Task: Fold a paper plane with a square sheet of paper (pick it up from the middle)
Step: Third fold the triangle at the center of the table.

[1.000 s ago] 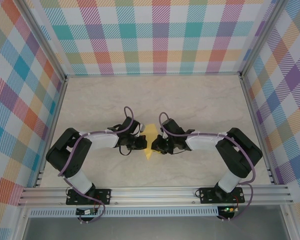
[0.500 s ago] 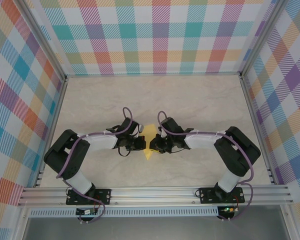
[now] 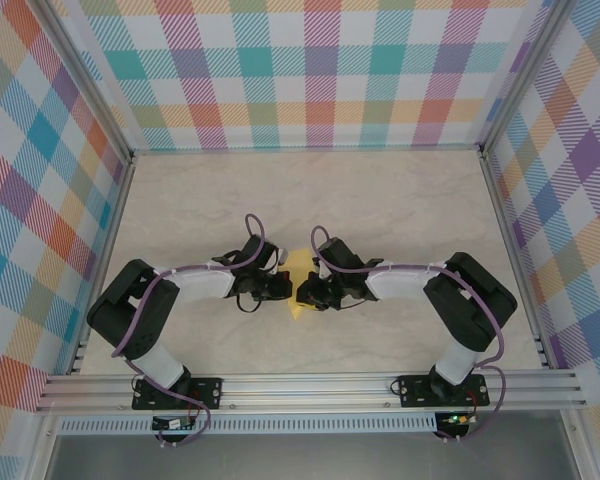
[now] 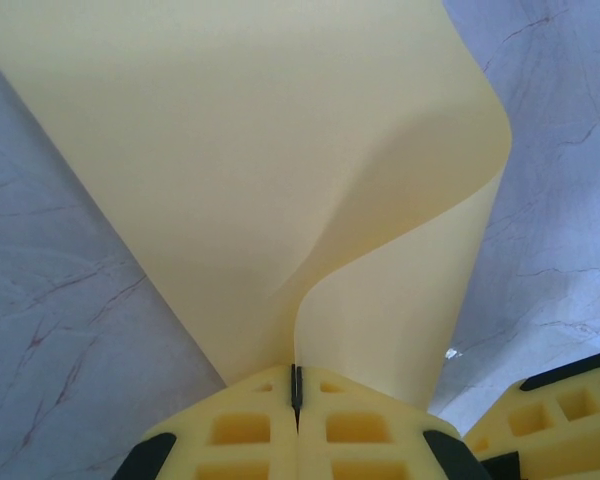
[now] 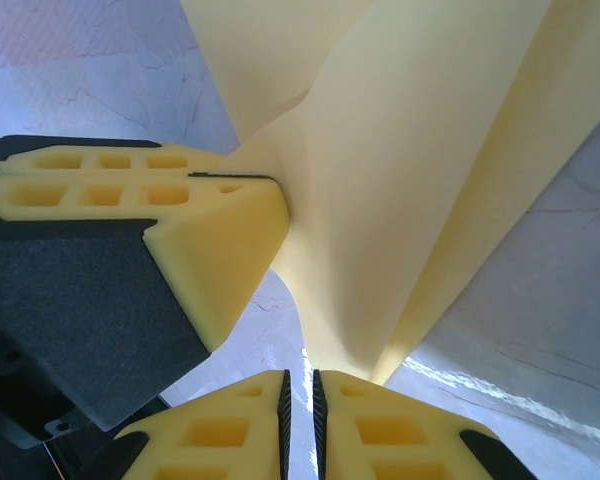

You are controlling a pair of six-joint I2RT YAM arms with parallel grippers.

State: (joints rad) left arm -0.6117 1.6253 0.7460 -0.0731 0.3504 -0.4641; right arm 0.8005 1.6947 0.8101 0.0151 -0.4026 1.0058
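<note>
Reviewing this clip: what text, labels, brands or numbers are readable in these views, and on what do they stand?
None can be read.
The square sheet of paper is plain yellow.
The left fingers are unmarked foam.
The small boards at the arm bases are too small to show any print.

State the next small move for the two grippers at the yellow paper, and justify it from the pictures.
Probably lower the sheet of paper to the table and press its loose curl flat. The left gripper pinches it shut, the right gripper is part open close by, and the fold between them is a soft curve, not a crease.
</note>
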